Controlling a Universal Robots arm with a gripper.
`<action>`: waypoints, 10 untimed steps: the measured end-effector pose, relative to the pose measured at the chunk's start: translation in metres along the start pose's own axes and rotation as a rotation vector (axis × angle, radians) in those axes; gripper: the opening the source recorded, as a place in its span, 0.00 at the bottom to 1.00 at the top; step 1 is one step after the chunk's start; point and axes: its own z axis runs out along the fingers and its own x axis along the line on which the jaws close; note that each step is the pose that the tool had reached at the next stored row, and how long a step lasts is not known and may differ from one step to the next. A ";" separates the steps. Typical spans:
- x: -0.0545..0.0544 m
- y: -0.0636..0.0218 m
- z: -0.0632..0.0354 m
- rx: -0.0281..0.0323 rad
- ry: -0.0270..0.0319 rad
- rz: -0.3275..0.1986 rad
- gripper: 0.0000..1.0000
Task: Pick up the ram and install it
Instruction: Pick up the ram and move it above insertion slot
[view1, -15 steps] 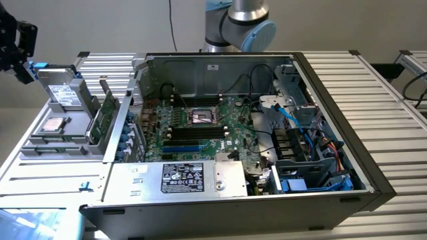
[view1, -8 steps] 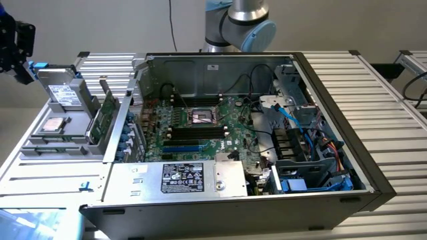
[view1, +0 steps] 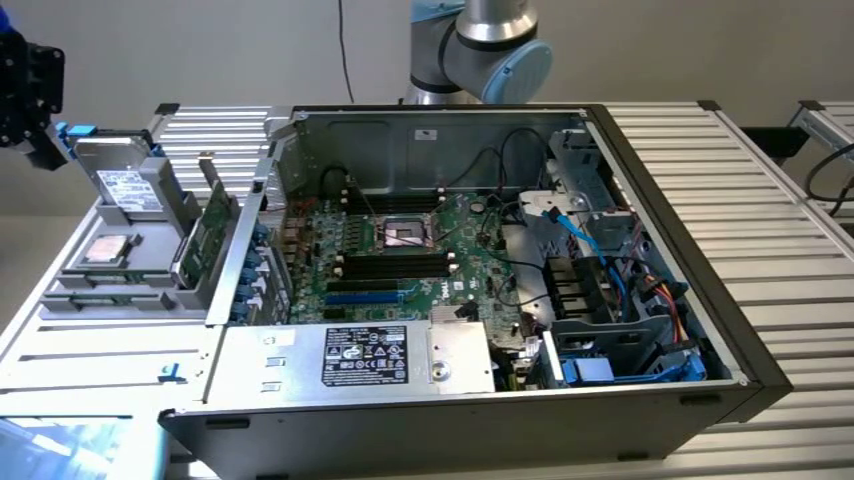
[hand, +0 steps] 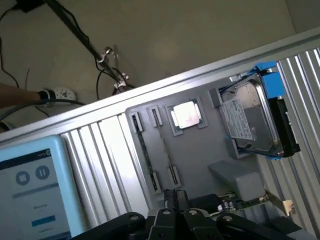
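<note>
**Ram in its tray slot, gripper closed above the tray**

The wrist view looks down on the grey tray (hand: 200, 155). The ram (hand: 146, 152) stands on edge in a narrow slot there and shows as a thin dark line between two end clips. Beside it is a second slot, and I cannot tell what it holds. Further along the tray a processor chip (hand: 186, 115) lies flat and a hard drive (hand: 250, 120) in a blue bracket stands upright. The gripper (hand: 176, 202) is clenched finger against finger and grasps nothing. Its tips look near the ram's end and near the green card (hand: 250, 202), but are high above the tray. A lit tablet screen (hand: 30, 190) lies beside the tray on the ribbed table (hand: 110, 165).

The exterior view adds the open computer case (view1: 400, 135), which sits on the table to the exterior view's right of the tray. Inside the case is the motherboard (view1: 454, 235) with its long black memory slots (view1: 387, 265), well apart from the ram. The arm (view1: 494, 45) rises behind the case. The gripper hangs at the exterior view's left edge, to the left of the hard drive and clear of the tray. From this side the ram is too thin to pick out in its slot.
</note>
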 end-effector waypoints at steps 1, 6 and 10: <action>0.000 0.0000 0.0001 -0.0002 0.0017 -0.018 0.12; 0.000 0.0000 0.0005 -0.0005 0.0108 -0.108 0.12; 0.000 0.0000 0.0004 -0.0008 0.0144 -0.139 0.12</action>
